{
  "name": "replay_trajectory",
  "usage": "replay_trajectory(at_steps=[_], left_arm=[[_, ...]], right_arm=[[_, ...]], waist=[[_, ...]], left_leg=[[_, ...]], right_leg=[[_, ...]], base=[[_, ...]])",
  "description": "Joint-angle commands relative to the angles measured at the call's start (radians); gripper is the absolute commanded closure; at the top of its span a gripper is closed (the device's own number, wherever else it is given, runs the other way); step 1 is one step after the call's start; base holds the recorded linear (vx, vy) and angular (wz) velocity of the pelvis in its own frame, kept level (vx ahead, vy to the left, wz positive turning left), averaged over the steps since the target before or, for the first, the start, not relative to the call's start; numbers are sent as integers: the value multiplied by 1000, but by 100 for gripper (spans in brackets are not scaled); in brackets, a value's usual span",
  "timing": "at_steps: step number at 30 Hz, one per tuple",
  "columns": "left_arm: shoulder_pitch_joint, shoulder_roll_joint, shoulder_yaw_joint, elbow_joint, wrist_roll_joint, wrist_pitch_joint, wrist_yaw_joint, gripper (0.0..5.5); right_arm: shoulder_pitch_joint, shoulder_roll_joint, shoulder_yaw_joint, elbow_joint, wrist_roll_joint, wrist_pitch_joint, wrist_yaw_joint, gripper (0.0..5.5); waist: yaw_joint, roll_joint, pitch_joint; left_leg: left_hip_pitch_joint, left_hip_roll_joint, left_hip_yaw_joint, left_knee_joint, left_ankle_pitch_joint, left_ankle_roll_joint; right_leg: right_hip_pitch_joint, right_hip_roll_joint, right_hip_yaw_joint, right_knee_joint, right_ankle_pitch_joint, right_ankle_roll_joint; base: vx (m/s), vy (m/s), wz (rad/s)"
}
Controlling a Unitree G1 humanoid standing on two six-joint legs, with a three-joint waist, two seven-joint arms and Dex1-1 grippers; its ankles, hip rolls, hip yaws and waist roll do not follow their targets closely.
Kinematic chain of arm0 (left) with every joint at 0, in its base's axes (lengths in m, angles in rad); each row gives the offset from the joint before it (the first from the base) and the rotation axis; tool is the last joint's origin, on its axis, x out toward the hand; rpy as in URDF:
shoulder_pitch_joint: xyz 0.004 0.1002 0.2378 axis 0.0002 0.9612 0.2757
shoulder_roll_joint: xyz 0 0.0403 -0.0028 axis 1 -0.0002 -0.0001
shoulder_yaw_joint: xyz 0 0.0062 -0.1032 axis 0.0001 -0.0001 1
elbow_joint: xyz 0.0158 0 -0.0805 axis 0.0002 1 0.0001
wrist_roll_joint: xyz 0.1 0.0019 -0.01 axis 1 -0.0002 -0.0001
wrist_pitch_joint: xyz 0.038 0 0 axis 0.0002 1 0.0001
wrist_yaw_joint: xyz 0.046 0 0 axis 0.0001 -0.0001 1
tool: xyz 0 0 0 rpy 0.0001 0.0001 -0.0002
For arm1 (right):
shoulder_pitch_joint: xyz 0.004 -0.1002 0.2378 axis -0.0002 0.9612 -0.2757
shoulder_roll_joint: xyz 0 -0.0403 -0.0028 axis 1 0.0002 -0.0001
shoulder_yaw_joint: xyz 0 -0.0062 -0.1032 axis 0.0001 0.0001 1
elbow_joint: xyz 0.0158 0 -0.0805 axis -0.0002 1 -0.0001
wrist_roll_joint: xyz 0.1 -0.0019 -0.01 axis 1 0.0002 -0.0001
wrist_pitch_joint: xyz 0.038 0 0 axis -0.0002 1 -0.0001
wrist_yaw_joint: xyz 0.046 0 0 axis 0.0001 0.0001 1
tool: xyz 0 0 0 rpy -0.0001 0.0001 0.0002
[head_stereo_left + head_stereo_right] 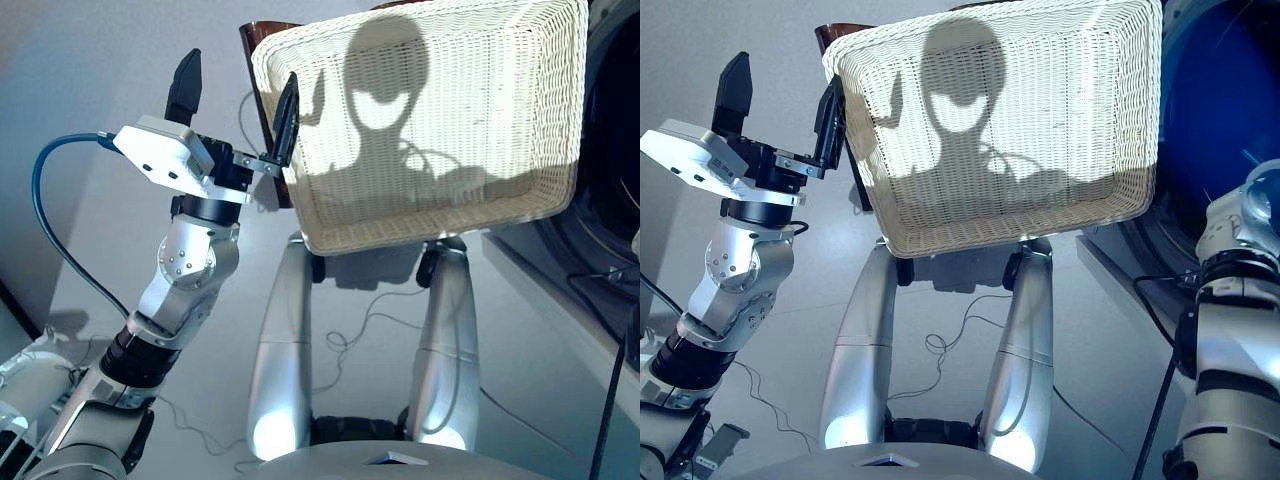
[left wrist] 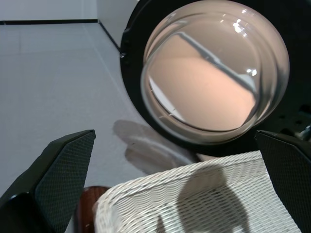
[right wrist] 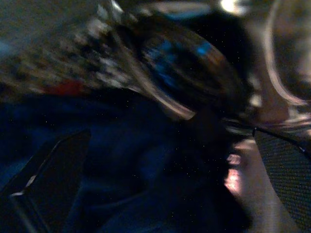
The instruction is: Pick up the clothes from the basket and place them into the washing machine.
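Left eye view: the left tool (image 1: pixel 236 95) is up beside the basket's (image 1: pixel 330 225) left rim, fingers (image 1: pixel 184 85) spread wide with nothing between them, and the cream wicker basket shows a bare woven bottom. Right wrist view puts the right tool (image 3: pixel 160 182) in the dark of the washing machine (image 1: pixel 1215 120) on the right, its fingers (image 3: pixel 46 182) wide apart over navy blue cloth (image 3: pixel 121 145), not gripping it as far as I can tell, a speck of red (image 3: pixel 65 87) beyond. Left wrist view catches the round glass door (image 2: pixel 214 68) swung open past the basket's far rim.
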Motion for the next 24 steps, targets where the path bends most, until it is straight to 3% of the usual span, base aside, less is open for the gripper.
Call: replay_trajectory(at_steps=[1, 6, 14, 24], left_arm=[[20, -34, 39, -150, 8, -57, 4, 0], [26, -54, 41, -138, 16, -51, 5, 0], [36, -44, 40, -120, 34, -42, -4, 0], [118, -36, 18, 31, 35, -22, -83, 0]], right_arm=[[51, 10, 25, -104, -113, -68, -54, 0], [157, 113, 31, -292, -223, -65, -55, 0], [301, 182, 150, -569, -373, -46, 51, 0], [443, 182, 274, -610, -394, -33, 221, 0]], waist=[[-11, 20, -17], [-19, 17, -17], [-36, 3, -17], [-53, -14, -17]], left_leg=[[63, 36, 9, -104, 43, -49], [82, 38, 17, -116, 46, -44], [139, 38, 28, -154, 59, -40], [403, 19, 46, -306, 102, -47]], right_leg=[[73, 44, -25, -28, -41, -17], [85, 43, -24, -37, -34, -16], [141, 43, -20, -76, -13, -12], [400, 30, -38, -219, 34, 14]], base=[[0, 0, 0], [0, 0, 0], [0, 0, 0], [47, 3, -49]])
